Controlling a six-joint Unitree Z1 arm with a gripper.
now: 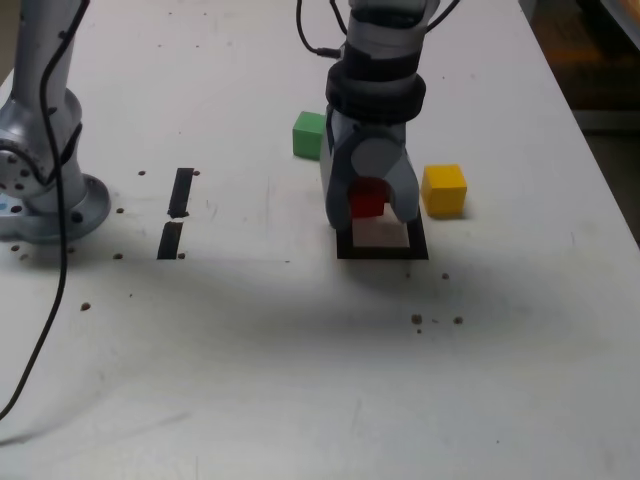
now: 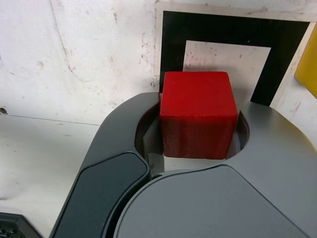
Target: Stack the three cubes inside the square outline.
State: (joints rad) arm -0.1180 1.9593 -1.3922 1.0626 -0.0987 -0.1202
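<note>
Nearest the exterior camera, a scuffed white table with dark specks, then one square outline, flat matte black tape around a white centre. Right over it the gripper, smooth grey curved shells, is clamped on one red cube, sharp-edged, faintly grainy, held above the frame's far part. One glossy yellow cube sits just beyond, one green cube farther back. Two short black strips lie close together at the exterior view's left.
</note>
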